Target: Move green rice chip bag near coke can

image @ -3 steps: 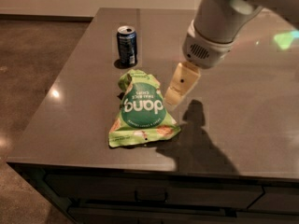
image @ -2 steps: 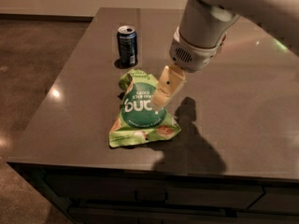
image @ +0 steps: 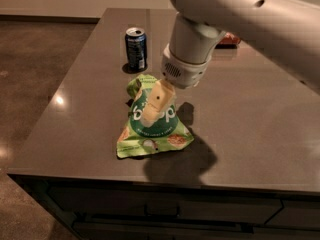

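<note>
— What's around you?

— A dim room with a brown polished floor (image: 35, 64). In front of me is a dark grey tabletop (image: 260, 134) that throws back a few points of light, with dark drawer fronts (image: 160, 211) beneath its near edge.

— Where is your gripper?

— My gripper (image: 158, 108) hangs from my pale arm (image: 240, 9), low over the left-centre of the tabletop, right on the green rice chip bag (image: 150, 134).

— And the jaws?

— Wide open, at the bag's upper middle. The pouch rises to a peak beneath my gripper, and its bottom edge rests on the tabletop, so it stands tilted like a small tent.

— Can you read anything on it?

— There is white lettering in a dark-green circle, upside down from here, and my gripper covers its middle. I make out only a rounded letter on each side, not a whole word. Orange chip pictures sit near the two lower corners.

— What else is there?

— A dark blue can (image: 135, 48) with a silver top stands upright just behind the bag, apart from it; its label is too small to read. Far back, to the right of my wrist, a sliver of red shows, the coke can (image: 229, 39) as far as I can judge. It is mostly hidden behind my arm, well apart from the bag, with no lettering legible.
</note>
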You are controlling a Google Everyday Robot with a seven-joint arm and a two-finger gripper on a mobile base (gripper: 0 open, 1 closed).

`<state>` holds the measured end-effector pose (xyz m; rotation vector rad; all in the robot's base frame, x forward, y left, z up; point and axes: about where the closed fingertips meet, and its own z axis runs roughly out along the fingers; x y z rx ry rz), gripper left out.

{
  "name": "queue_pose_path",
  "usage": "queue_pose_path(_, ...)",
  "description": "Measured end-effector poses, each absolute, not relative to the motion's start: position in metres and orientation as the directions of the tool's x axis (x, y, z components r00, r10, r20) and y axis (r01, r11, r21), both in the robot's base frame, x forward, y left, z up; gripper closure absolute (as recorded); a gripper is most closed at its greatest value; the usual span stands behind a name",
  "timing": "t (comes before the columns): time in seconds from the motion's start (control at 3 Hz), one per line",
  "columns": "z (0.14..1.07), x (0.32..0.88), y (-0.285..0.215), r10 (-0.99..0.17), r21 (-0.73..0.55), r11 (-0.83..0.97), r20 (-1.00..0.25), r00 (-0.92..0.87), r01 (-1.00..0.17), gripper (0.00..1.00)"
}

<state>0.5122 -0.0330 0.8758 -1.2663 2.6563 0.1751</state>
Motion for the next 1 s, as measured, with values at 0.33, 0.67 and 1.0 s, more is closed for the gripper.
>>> queue_pose_path(0.33,0.865,0.514,-0.017,-0.751,0.049,0.628,-0.223,-0.621,-0.777,0.00)
queue_pose_path(0.67,0.859,0.516,-0.005,-0.749,0.064,0.629,-0.219,-0.626,-0.775,0.14)
queue_pose_path(1.0,0.858,0.517,0.000,-0.745,0.071,0.632,-0.218,-0.630,-0.772,0.38)
